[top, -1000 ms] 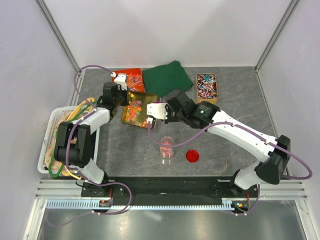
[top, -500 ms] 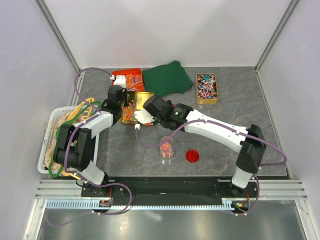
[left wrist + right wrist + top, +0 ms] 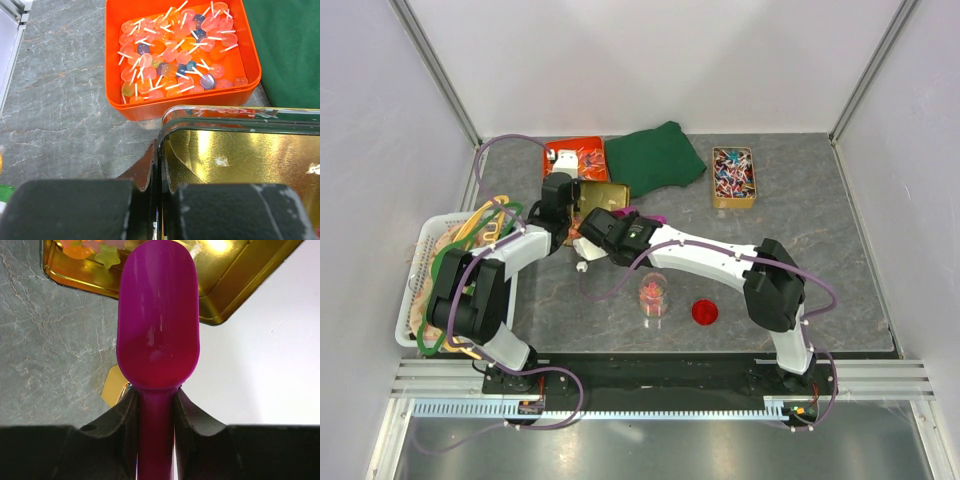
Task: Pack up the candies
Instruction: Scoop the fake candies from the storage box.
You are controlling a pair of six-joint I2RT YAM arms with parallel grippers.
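Observation:
My left gripper (image 3: 161, 187) (image 3: 560, 203) is shut on the left rim of a gold tin (image 3: 240, 150) (image 3: 610, 191). Its bare gold floor fills the lower right of the left wrist view. My right gripper (image 3: 156, 400) (image 3: 592, 226) is shut on the handle of a magenta scoop (image 3: 157, 315), whose bowl reaches over the tin's corner (image 3: 235, 295). No candy shows in the bowl. A few candies (image 3: 82, 249), orange and green, lie in the tin at the top of the right wrist view. More candies sit in a clear jar (image 3: 654, 295) on the table.
An orange tray of stick sweets (image 3: 180, 50) (image 3: 577, 157) stands just behind the tin. A green cloth (image 3: 655, 155) lies to its right, then a wooden box of twist-wrapped sweets (image 3: 733, 175). A red lid (image 3: 705, 312) lies by the jar. A white basket (image 3: 420, 290) sits at the left edge.
My right arm has edged left over the tin, carrying the scoop, and now covers most of it. The left gripper keeps its grip on the tin's rim.

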